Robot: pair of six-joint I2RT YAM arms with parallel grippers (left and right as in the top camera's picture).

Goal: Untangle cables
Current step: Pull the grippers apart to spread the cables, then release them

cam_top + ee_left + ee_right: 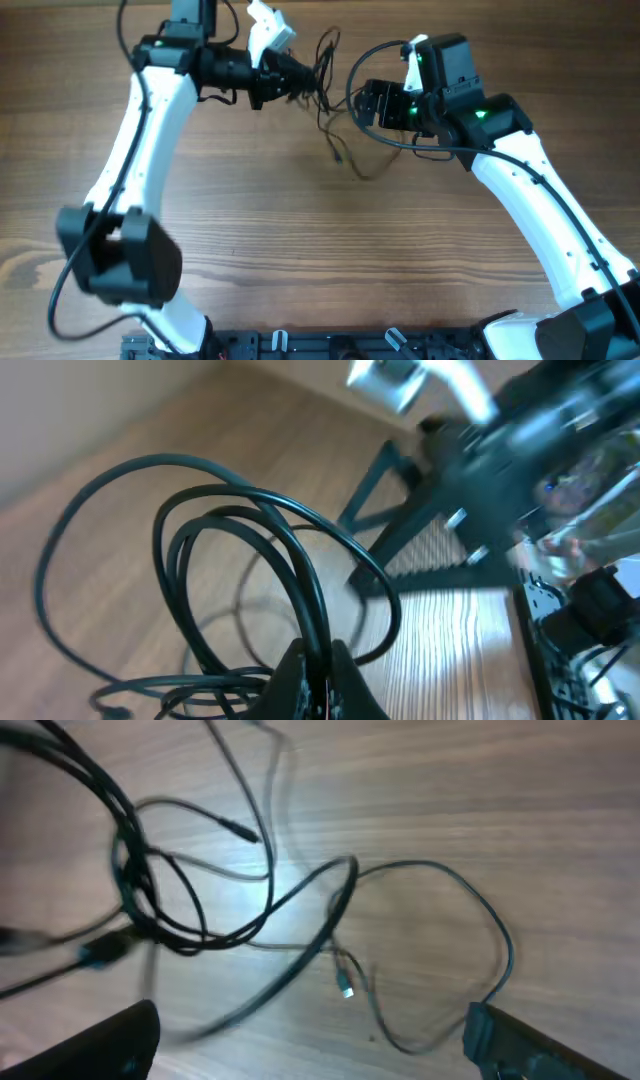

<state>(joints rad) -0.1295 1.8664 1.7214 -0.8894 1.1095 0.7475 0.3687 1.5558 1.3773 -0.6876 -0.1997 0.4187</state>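
**Cables** [130, 870]: a loose tangle of thin black loops. One bunch is pinched between the left fingers [310, 685], which are closed tight on it. The loops fan out ahead of those fingers, partly raised off the counter [300, 250]. The other strands trail over the counter toward the right fingers [505, 1038], and a small plug end lies just ahead of them.

**Right fingers:** spread wide over the strands, gripping nothing.

**Left arm** [150, 130]: stretched far forward, wrist turned inward.

**Right arm** [540, 190]: also extended, wrist bent inward.

The two sets of fingers face each other, near but apart, with the tangle between them.
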